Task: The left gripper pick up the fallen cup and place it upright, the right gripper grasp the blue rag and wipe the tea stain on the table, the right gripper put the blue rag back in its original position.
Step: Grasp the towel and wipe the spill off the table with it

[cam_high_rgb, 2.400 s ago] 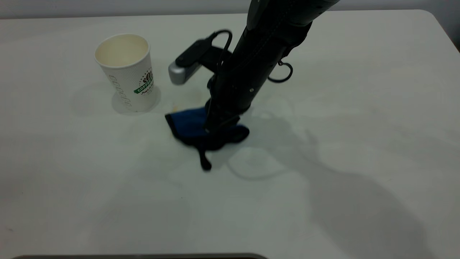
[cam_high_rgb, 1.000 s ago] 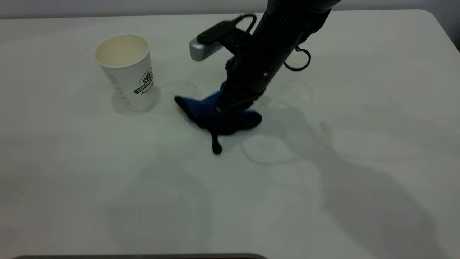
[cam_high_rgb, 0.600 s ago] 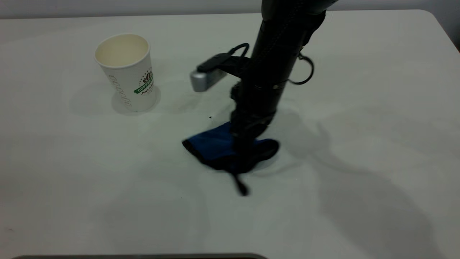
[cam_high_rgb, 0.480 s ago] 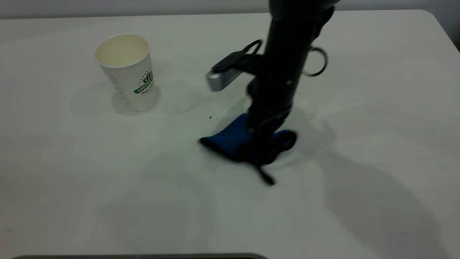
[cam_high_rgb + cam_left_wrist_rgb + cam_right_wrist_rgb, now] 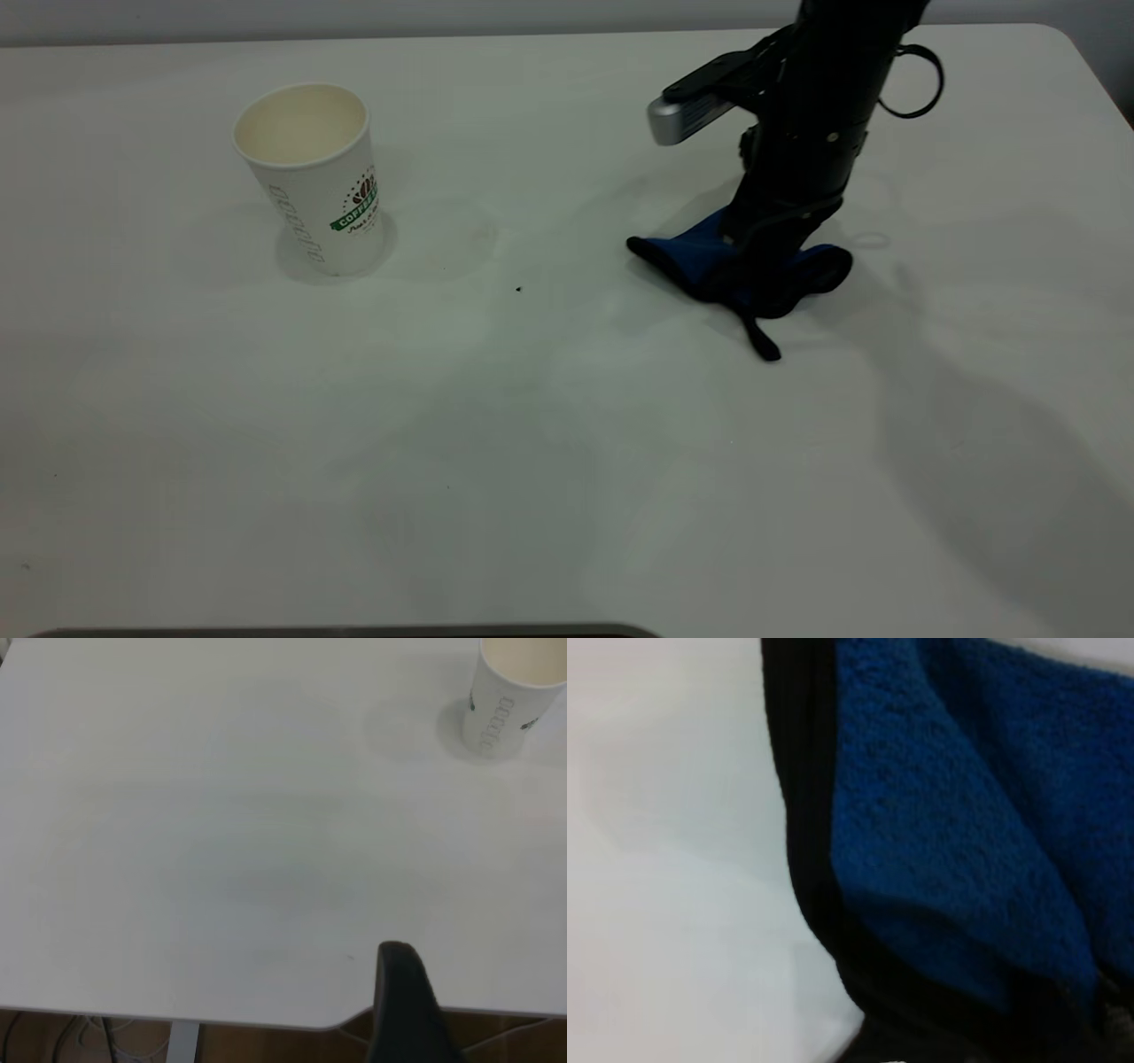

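blue rag (image 5: 709, 257) pinned on table (image 5: 532, 443) by near-vertical right claw (image 5: 762, 266).

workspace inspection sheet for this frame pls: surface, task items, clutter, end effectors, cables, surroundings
Surface: white table, faint smear marks right of the cup; no amber puddle seen.
Job's things: paper cup upright, empty, at the left. Blue rag bunched on the table at the right, a dark strap trailing toward the camera.
Clutter: tiny black speck between cup and rag.
End effectors: right end effector pointing down, shut on the blue rag. Left end effector not in the exterior view; only a dark part shows in its own wrist view, so its state cannot be told.
Cables: small loop on the right arm.
Surroundings: pale wall behind the table; cords under its edge in the left wrist view.
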Motion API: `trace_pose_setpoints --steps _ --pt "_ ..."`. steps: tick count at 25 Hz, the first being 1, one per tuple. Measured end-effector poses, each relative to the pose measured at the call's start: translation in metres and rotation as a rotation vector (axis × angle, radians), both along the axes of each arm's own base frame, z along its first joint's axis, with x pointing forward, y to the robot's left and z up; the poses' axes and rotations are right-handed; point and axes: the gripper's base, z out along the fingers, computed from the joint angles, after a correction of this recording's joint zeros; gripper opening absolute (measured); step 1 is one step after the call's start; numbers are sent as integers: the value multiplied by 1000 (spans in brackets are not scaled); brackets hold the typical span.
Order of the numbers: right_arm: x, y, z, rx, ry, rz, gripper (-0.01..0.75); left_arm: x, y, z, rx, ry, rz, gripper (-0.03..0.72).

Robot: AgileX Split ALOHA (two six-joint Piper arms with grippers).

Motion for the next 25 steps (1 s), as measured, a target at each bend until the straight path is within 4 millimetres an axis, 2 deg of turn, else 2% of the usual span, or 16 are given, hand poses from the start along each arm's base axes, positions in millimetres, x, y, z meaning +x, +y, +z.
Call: trace_pose_setpoints --steps 9,12,15,20,22,25 --pt "11 -11 1 13 -63 -91 57 0 0 0 1 0 -1 480" --pt "13 -11 4 21 -84 -105 91 0 0 0 1 0 -1 480" --pt "17 -10 14 31 -117 -112 201 0 0 0 1 0 -1 480" --pt "21 -10 41 52 -152 -139 500 0 0 0 1 0 -1 480" --pt "20 -10 55 53 -140 -143 587 0 0 0 1 0 -1 480" --pt "16 -9 83 72 -111 -171 638 0 0 0 1 0 -1 480"
